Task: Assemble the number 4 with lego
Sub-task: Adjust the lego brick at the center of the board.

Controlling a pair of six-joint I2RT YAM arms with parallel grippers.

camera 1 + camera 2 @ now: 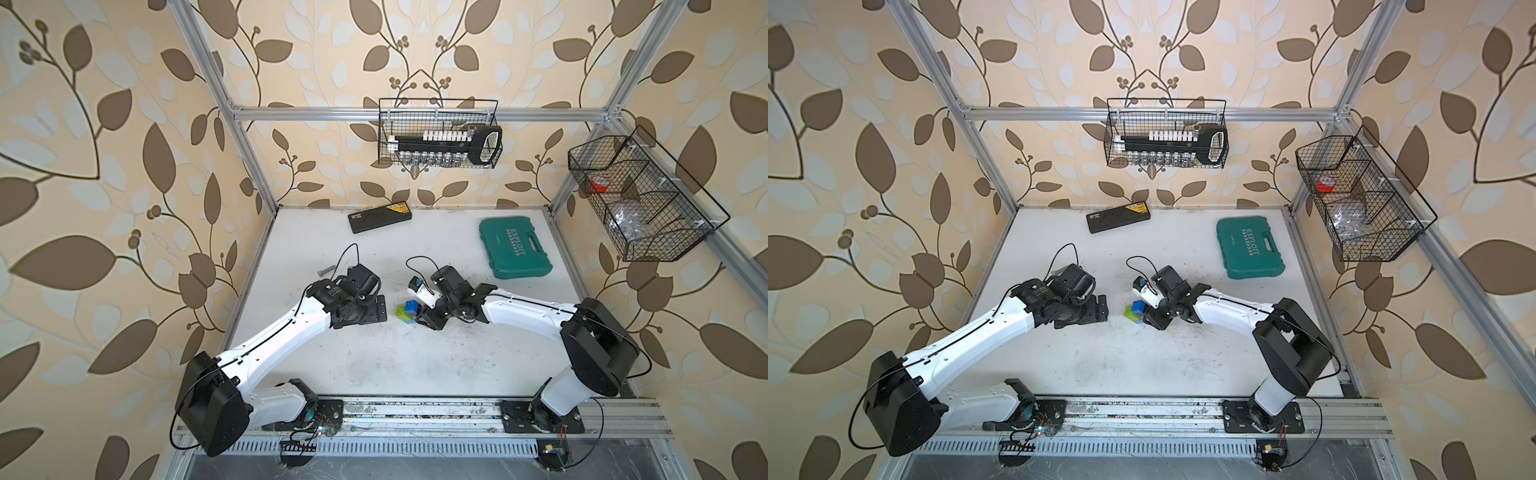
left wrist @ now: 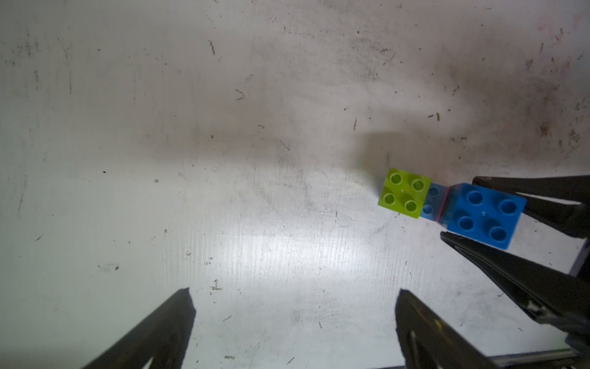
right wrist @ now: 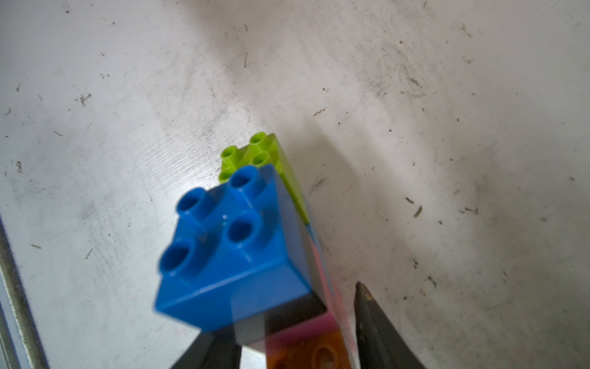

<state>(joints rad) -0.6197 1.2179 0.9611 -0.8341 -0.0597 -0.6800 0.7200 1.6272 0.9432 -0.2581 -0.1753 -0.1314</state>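
Observation:
The number 4 stands as a partly built lego stack near the table's middle. Its dark blue brick [image 1: 412,306] [image 1: 1140,306] [image 3: 236,249] tops black [image 3: 287,316] and pink [image 3: 306,332] bricks, with an orange brick [image 3: 313,354] lowest. A lime green brick [image 2: 404,193] [image 3: 271,153] sits on the light blue crossbar [image 2: 431,201]. My right gripper [image 2: 458,207] [image 3: 287,313] has its jaws narrowed on either side of the stack. One finger is hidden under the blue brick; a sliver of table shows beside the other. My left gripper [image 2: 293,291] [image 1: 376,309] is open and empty, just left of the stack.
A teal tool case [image 1: 515,247] lies at the back right and a flat black box [image 1: 380,217] at the back. A small bolt [image 1: 326,272] lies behind the left arm. Wire baskets [image 1: 438,133] [image 1: 640,199] hang above on the frame.

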